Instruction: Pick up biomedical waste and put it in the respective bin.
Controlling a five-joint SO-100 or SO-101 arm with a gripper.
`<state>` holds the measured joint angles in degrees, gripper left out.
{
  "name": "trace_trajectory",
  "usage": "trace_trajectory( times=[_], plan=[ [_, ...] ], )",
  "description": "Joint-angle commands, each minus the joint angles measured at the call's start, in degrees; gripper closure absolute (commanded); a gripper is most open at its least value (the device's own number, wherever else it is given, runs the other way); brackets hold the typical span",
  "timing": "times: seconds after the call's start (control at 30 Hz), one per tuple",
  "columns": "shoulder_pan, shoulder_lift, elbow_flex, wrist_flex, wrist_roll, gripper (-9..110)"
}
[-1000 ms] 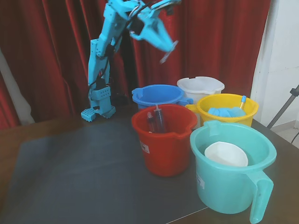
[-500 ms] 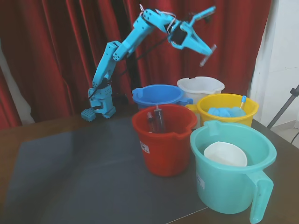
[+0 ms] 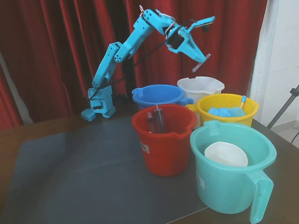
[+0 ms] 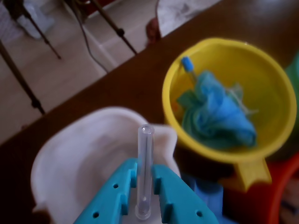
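The biomedical waste is a slender clear tube (image 4: 145, 149) standing up between two teal fingers in the wrist view. My gripper (image 4: 145, 164) is shut on it. In the fixed view the gripper (image 3: 203, 57) hangs high in the air with the tube (image 3: 199, 63) sticking down from its tip. It is above the white bucket (image 3: 201, 85). The wrist view shows that white bucket (image 4: 79, 163) directly below the tube, and the yellow bucket (image 4: 174, 122) to its right.
The yellow bucket (image 3: 227, 99) holds blue cloth (image 4: 215, 116) and a blue-tipped stick. A blue bucket (image 3: 156, 92), a red bucket (image 3: 163, 147) with dark syringes (image 3: 156, 119), and a teal jug (image 3: 233, 179) with a white bowl (image 3: 226, 154) cluster at right. A dark mat (image 3: 84, 172) covers the left table.
The arm has swung right and stretched out, carrying the tube from above the blue bucket to above the white bucket, then dipped slightly lower.
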<state>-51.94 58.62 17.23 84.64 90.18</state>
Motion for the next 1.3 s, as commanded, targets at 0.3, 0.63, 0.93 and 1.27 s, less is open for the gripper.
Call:
trace_trajectory(
  times=[0.3,0.63,0.93,1.27],
  plan=[
    [-4.22,5.01,-2.81,2.55,0.53,102],
    [-6.15,4.75,-2.02,-0.18,0.35,102],
    [-6.59,4.83,-2.64,-0.18,-0.09,96],
    [-6.77,4.83,-2.55,0.35,-0.18,86]
  ],
)
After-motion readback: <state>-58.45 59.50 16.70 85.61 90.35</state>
